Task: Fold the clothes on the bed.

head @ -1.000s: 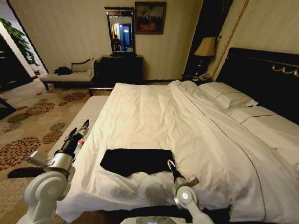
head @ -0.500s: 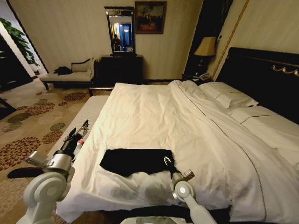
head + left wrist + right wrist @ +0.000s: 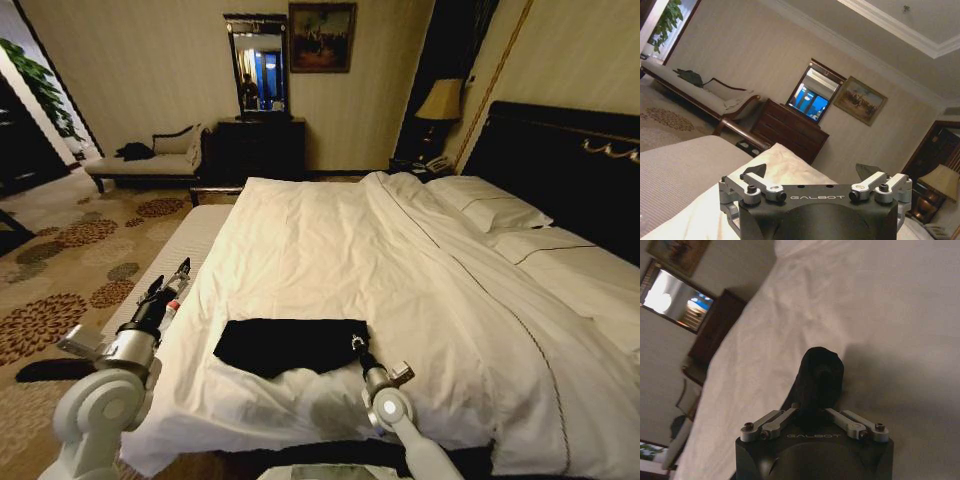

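The clothes (image 3: pixel 285 345), a black T-shirt lying as a folded strip, rest on the near part of the white bed (image 3: pixel 400 260). My right gripper (image 3: pixel 356 344) is at the strip's right end and shut on the black cloth. In the right wrist view the clothes (image 3: pixel 820 375) bunch up between the closed fingers of my right gripper (image 3: pixel 812 411), above the white bed (image 3: pixel 880 305). My left gripper (image 3: pixel 166 288) hovers off the bed's left side, apart from the shirt. In the left wrist view my left gripper (image 3: pixel 812 171) stands open and holds nothing.
A pale bench (image 3: pixel 170 255) runs along the bed's left side, under my left arm. Pillows (image 3: pixel 490 205) and a dark headboard (image 3: pixel 570 160) are at the right. A chaise (image 3: pixel 150 165), a dark dresser (image 3: pixel 262 145) and a lamp (image 3: pixel 440 100) line the far wall.
My right gripper has shifted slightly left and farther onto the bed, and has closed on the shirt's right end. The left arm has stayed in place.
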`<state>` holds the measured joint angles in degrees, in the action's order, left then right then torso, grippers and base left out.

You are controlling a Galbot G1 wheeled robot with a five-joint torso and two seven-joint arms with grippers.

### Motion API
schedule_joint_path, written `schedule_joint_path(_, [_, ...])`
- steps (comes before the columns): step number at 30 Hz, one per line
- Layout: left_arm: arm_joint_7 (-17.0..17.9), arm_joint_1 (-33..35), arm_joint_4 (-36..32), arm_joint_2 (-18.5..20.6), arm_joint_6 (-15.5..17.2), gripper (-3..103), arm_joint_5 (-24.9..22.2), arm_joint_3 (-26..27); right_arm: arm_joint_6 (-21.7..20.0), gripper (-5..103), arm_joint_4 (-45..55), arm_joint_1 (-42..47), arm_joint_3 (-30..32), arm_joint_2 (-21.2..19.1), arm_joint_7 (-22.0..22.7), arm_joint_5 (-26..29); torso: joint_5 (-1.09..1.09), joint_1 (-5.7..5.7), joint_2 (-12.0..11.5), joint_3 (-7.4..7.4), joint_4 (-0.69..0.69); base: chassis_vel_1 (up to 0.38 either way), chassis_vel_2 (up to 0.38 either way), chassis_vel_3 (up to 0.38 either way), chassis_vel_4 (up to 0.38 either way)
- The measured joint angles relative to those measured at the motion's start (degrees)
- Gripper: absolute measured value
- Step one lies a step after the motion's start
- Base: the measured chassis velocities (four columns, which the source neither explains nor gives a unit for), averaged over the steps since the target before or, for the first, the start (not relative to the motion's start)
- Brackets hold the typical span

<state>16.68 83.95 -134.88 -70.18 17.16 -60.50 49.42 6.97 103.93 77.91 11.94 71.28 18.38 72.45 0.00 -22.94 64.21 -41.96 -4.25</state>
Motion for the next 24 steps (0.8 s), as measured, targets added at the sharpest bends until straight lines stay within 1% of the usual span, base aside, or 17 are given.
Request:
schedule_joint_path(2, [0.00,0.00,0.25,-0.12,-0.01,100,0.72,-0.22,0.85,4,0.02,0.12,0.86,-0.67,-1.54,-0.65,0.01,-0.01,0.00,0.00,0.01,0.000,0.000,0.000,0.000])
schedule_joint_path(4, [0.00,-0.03,0.32,-0.13,-0.02,100,0.81,-0.22,1.10,4,0.14,0.18,1.70,-1.47,-1.90,-0.76,0.02,0.00,0.00,0.00,0.01,0.000,0.000,0.000,0.000])
schedule_joint_path(5, [0.00,-0.05,0.36,-0.12,-0.03,100,0.86,-0.22,1.22,4,0.34,0.21,2.48,-2.56,-2.04,-0.67,0.02,0.00,0.00,0.00,0.01,0.000,0.000,0.000,0.000])
schedule_joint_path(7, [0.02,-0.07,0.42,0.06,-0.05,100,0.89,-0.07,1.36,4,0.67,0.55,4.74,-6.96,-2.11,-0.03,0.01,0.00,0.00,0.00,0.01,0.000,0.000,0.000,0.000])
schedule_joint_path(9, [0.03,-0.09,0.52,0.27,-0.11,100,0.88,0.07,1.49,4,0.77,1.30,7.90,-12.97,-2.38,0.78,0.00,0.00,0.00,0.00,-0.01,0.000,0.000,0.000,0.000])
schedule_joint_path(10, [0.03,-0.09,0.52,0.27,-0.11,100,0.88,0.07,1.49,4,0.77,1.30,7.90,-12.97,-2.38,0.78,0.00,0.00,0.00,0.00,-0.01,0.000,0.000,0.000,0.000])
schedule_joint_path(12, [0.04,-0.28,0.65,0.29,-0.17,100,0.86,0.09,1.51,4,0.54,2.11,10.79,-17.36,-2.72,1.28,0.01,-0.01,0.00,0.00,-0.01,0.000,0.000,0.000,0.000])
schedule_joint_path(15, [0.07,-0.62,0.73,0.22,-0.23,100,0.83,-0.26,1.45,4,-1.52,2.36,13.99,-22.17,-2.84,1.45,0.01,0.00,0.00,0.00,-0.01,0.000,0.000,0.000,0.000])
schedule_joint_path(16, [0.07,-0.62,0.73,0.22,-0.23,100,0.83,-0.26,1.45,4,-1.52,2.36,13.99,-22.17,-2.84,1.45,0.01,0.00,0.00,0.00,-0.01,0.000,0.000,0.000,0.000])
schedule_joint_path(19, [0.09,-0.89,0.80,0.04,-0.32,100,0.90,-0.75,1.31,4,-2.88,1.28,13.93,-24.72,-2.70,0.47,0.00,0.00,0.00,0.00,-0.01,0.000,0.000,0.000,0.000])
schedule_joint_path(20, [0.09,-0.89,0.80,0.04,-0.32,100,0.90,-0.75,1.31,4,-2.88,1.28,13.93,-24.72,-2.70,0.47,0.00,0.00,0.00,0.00,-0.01,0.000,0.000,0.000,0.000])
schedule_joint_path(22, [0.10,-0.98,0.84,-0.01,-0.37,100,0.94,-0.83,1.60,4,-2.24,0.26,11.85,-25.19,-2.65,-1.41,0.01,0.00,0.00,0.00,-0.01,0.000,0.000,0.000,0.000])
schedule_joint_path(24, [0.10,-0.98,0.88,0.19,-0.47,100,1.00,-0.48,2.24,4,-0.57,-0.85,8.64,-25.29,-3.36,-4.58,0.01,-0.01,0.00,0.00,0.00,0.000,0.000,0.000,0.000])
